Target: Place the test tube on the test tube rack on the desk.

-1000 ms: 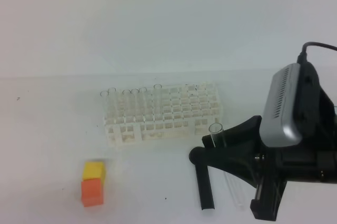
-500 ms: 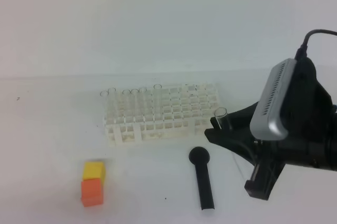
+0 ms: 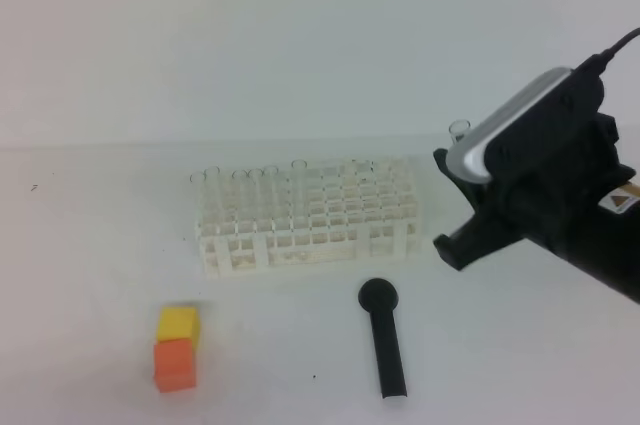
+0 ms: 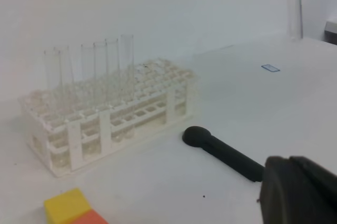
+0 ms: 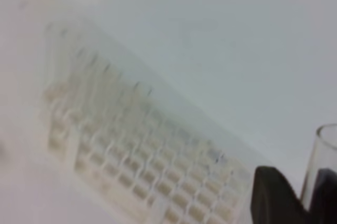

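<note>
While the black tool (image 3: pixel 384 340) is lying in front of the test tube rack (image 3: pixel 305 215) as before, the right gripper (image 5: pixel 310 195) is now riding higher, right of the rack, clamped on the test tube (image 3: pixel 459 131), which is off the desk (image 3: pixel 90 275). Several clear tubes (image 4: pixel 89 68) are standing in the rack's left holes. The left gripper (image 4: pixel 300 192) is pressed together.

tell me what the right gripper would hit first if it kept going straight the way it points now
Probably the right end of the test tube rack. The right gripper, its jaws closed on the test tube, faces left and downward toward it, and the right wrist view looks along that line onto the rack's grid. Depth is unclear, so it might pass over the top.
</note>
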Controlling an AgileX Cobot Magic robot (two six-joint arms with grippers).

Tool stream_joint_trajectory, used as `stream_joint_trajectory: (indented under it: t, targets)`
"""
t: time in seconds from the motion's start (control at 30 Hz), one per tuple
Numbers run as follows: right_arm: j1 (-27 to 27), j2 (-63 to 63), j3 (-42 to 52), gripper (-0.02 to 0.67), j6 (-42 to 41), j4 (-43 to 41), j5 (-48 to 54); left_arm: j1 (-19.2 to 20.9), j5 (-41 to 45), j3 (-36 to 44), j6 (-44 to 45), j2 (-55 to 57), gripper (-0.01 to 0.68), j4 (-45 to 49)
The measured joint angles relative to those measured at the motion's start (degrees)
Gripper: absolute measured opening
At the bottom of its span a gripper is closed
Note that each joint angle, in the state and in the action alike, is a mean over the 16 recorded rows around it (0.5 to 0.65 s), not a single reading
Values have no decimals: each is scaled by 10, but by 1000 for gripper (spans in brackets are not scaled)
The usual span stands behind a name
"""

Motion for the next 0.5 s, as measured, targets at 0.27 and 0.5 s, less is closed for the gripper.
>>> stream_joint_trajectory:
  t: [0.27,0.5]
  targets:
    - [24,124,-45,118,336,-282,-180,0,-1,0,0,0,-1,0]
    - [28,247,-118,118,478,-398,-279,0,-2,0,0,0,-1,0]
